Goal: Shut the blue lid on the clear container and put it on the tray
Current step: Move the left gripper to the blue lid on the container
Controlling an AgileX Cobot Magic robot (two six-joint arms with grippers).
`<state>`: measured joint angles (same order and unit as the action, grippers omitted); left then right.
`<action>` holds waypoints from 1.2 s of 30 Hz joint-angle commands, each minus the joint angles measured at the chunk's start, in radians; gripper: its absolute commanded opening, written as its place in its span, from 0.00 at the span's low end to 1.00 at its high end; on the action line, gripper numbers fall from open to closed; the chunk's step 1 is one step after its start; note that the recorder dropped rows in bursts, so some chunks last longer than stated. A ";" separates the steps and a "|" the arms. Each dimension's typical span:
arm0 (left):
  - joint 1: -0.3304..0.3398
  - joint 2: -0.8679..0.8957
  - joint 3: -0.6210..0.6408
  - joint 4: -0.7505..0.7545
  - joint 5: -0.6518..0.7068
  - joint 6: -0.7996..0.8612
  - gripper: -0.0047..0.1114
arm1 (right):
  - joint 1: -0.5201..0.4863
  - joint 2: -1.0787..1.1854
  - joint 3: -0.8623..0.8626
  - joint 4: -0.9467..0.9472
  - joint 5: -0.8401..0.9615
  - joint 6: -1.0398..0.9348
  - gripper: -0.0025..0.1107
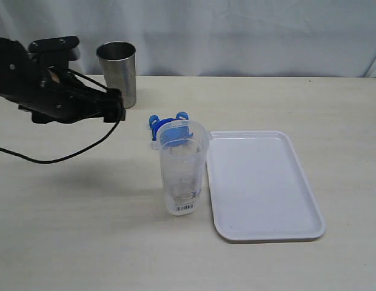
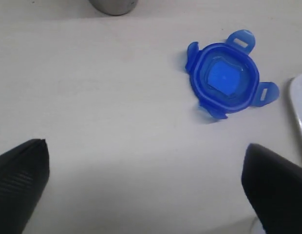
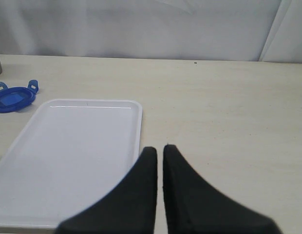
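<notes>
**benchrat:** so where's the blue lid (image 2: pixel 224 80) sitting?

**torque_tom:** it's lying flat on the table (image 1: pixel 73 242), not on the clear container (image 1: pixel 183 173), with its four flaps sticking out. On the exterior cam it's peeking out just behind the container, and part of it is showing through the plastic. It's also sitting near the tray (image 1: pixel 267 194), by the far left corner.

**benchrat:** and the container itself?

**torque_tom:** it's standing upright with the top open, right beside the tray's left rim. Can't tell if it's actually touching. The barcode label is showing low on the front.

**benchrat:** what are the claws doing?

**torque_tom:** the left gripper (image 2: pixel 147 156) is hanging over the table to the left of the lid, close to the steel cup (image 1: pixel 117 71). Its fingers are spread wide and gripping nothing. The right gripper (image 3: pixel 160 152) is hovering by the tray's edge and looking across the tray toward the lid. Its fingers are pressing almost together with only a thin slit between them, and they're not holding anything either.
</notes>
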<state>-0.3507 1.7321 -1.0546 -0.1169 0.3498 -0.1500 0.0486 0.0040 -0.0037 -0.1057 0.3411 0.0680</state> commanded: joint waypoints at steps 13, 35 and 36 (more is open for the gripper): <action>-0.023 0.158 -0.086 -0.028 -0.254 0.161 0.64 | -0.002 -0.004 0.004 -0.007 0.001 -0.001 0.06; -0.023 0.233 -0.086 -0.026 -0.401 0.150 0.54 | -0.002 -0.004 0.004 -0.007 0.001 -0.001 0.06; -0.025 0.233 -0.086 -0.010 -0.387 0.150 0.46 | -0.002 -0.004 0.004 -0.007 0.001 -0.001 0.06</action>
<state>-0.3711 1.9670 -1.1354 -0.1359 -0.0414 0.0000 0.0486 0.0040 -0.0037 -0.1057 0.3411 0.0680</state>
